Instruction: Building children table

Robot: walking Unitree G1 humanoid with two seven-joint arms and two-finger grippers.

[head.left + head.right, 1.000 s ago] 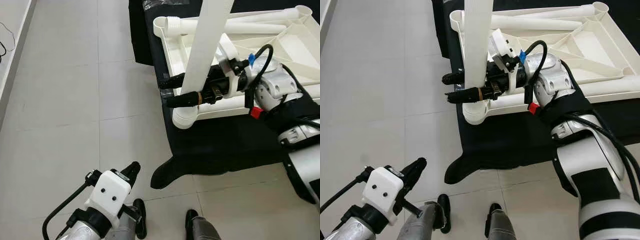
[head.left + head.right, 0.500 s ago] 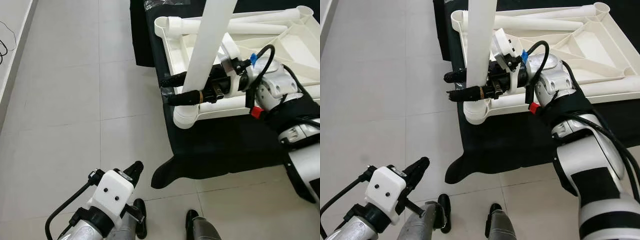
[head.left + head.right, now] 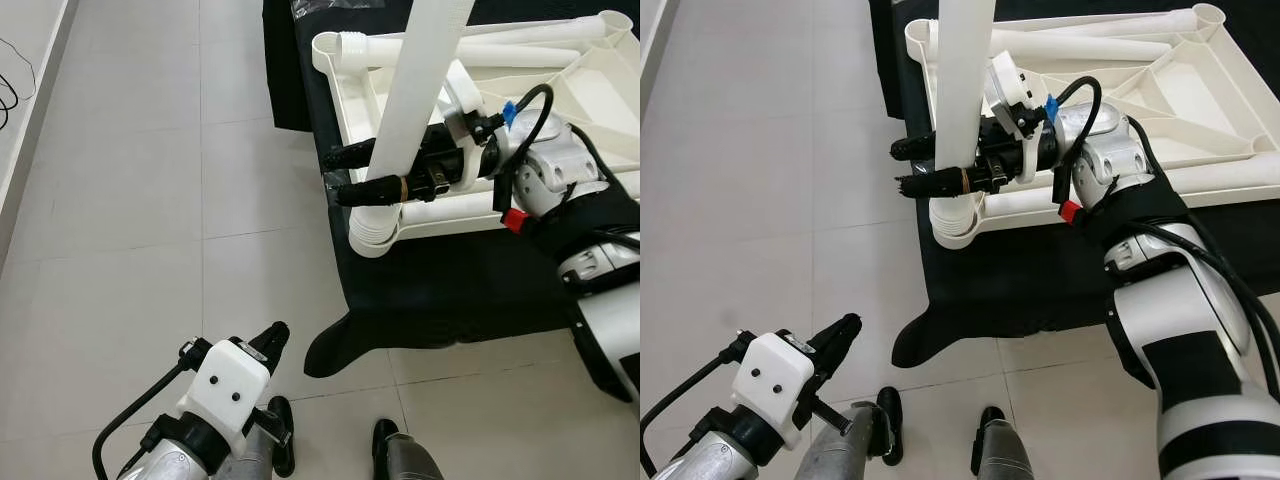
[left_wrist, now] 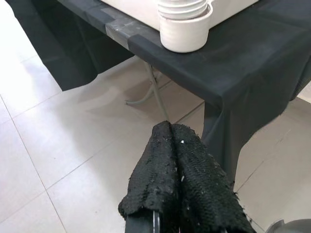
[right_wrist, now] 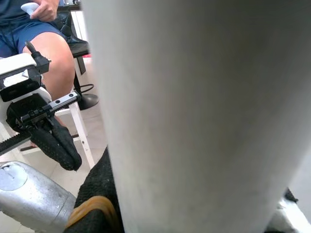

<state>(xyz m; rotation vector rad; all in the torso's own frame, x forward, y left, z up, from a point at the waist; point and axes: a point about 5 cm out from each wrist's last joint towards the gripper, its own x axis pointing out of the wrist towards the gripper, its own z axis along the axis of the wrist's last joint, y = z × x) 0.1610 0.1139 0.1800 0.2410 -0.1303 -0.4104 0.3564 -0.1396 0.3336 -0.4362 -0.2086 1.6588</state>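
Observation:
A white plastic children's table (image 3: 590, 90) lies upside down on a black-clothed table (image 3: 450, 290). My right gripper (image 3: 335, 177) is shut on a white tube leg (image 3: 420, 90) and holds it upright, slightly tilted. The leg's lower end sits at the ribbed corner socket (image 3: 372, 228) nearest me. The leg (image 5: 204, 116) is pale and close up in the right wrist view. My left gripper (image 3: 275, 335) is held out over the floor at about table-top height, left of the black cloth. Its fingers (image 4: 172, 145) are pressed together with nothing in them.
Another white leg (image 3: 470, 50) lies along the upturned table's far edge. Grey floor tiles (image 3: 120, 200) spread to the left. My feet (image 3: 400, 455) stand near the hanging cloth. A seated person (image 5: 43, 43) is in the right wrist view.
The camera has shifted slightly. My right gripper still holds the leg at the corner socket, and the left gripper has barely moved.

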